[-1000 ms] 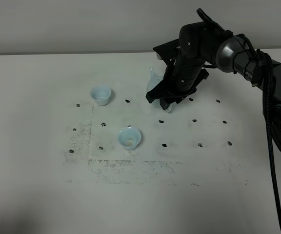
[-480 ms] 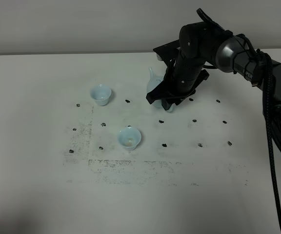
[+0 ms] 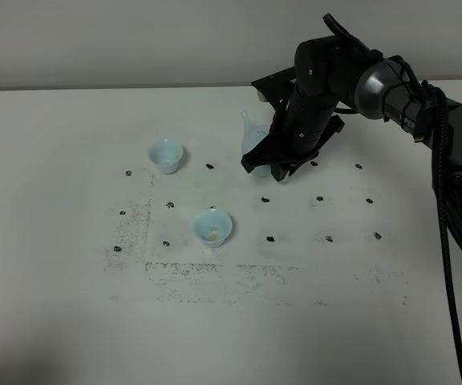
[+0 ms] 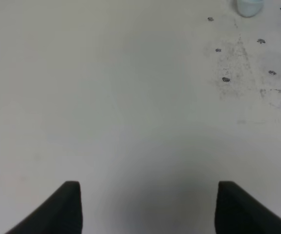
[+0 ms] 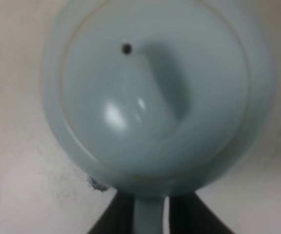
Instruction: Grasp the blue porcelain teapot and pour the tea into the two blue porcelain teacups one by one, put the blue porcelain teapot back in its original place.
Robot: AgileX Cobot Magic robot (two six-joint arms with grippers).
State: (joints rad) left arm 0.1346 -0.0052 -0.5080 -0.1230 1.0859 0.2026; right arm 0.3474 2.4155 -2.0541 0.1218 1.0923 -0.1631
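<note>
The blue porcelain teapot (image 3: 253,146) is at the back middle of the table, mostly hidden behind my right gripper (image 3: 276,164); only its spout and left side show. In the right wrist view the teapot (image 5: 155,92) fills the frame from above, lid and knob on. My right gripper (image 5: 150,217) is shut on its loop handle, with dark fingers (image 5: 115,217) on both sides. One teacup (image 3: 166,155) stands left of the teapot, the other teacup (image 3: 213,227) nearer the front. My left gripper (image 4: 145,207) is open over bare table, with a teacup (image 4: 250,6) far off.
The white table (image 3: 70,265) bears small black marks and a scuffed grey rectangle around the cups. The right arm and its black cable (image 3: 443,241) run along the right side. The left arm does not show in the exterior high view.
The right gripper and teapot have barely shifted; the spout sits slightly more to the left and upright. The cups have not moved.
</note>
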